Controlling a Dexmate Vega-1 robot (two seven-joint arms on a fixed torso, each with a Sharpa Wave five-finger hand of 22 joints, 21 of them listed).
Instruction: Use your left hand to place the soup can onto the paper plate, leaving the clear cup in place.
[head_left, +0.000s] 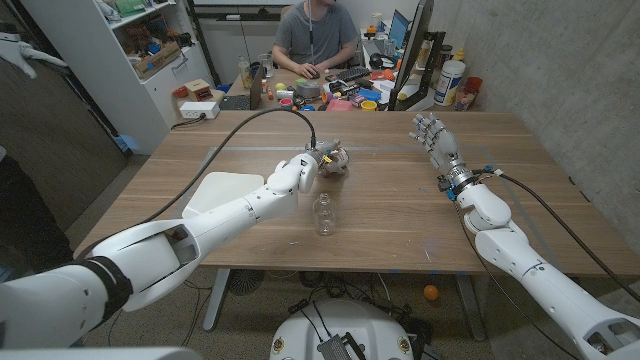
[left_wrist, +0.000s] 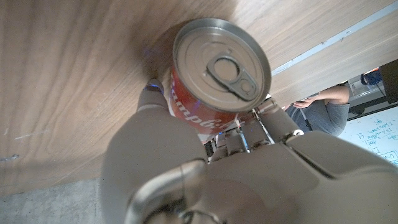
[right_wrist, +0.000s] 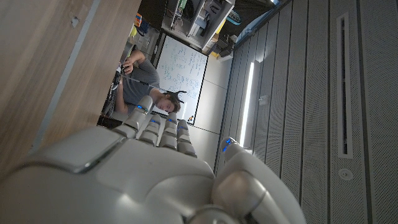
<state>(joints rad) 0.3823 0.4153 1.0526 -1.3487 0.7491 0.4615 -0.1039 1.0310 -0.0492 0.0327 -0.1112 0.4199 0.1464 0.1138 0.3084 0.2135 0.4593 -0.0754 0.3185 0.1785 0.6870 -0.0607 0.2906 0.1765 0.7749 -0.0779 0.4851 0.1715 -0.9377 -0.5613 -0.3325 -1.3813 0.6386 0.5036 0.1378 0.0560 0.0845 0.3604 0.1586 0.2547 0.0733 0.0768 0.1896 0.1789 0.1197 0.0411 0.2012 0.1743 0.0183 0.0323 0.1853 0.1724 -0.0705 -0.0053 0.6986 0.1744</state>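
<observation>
The soup can (left_wrist: 221, 65), red-labelled with a silver pull-tab lid, is gripped by my left hand (left_wrist: 186, 155), whose fingers wrap its sides. In the head view the left hand (head_left: 318, 160) holds the can (head_left: 338, 160) at the table's middle, just beyond the clear cup (head_left: 324, 215), which stands upright and apart from the hand. The white paper plate (head_left: 222, 192) lies to the left, partly covered by my left forearm. Whether the can touches the table I cannot tell. My right hand (head_left: 432, 135) stays at the far right, fingers spread and holding nothing; its back (right_wrist: 149, 168) shows in the right wrist view.
A person (head_left: 315, 40) sits behind the table at a cluttered desk (head_left: 350, 90). White shelves (head_left: 150, 50) stand at the back left. The wooden table (head_left: 400, 220) shows bare wood between the cup and my right arm.
</observation>
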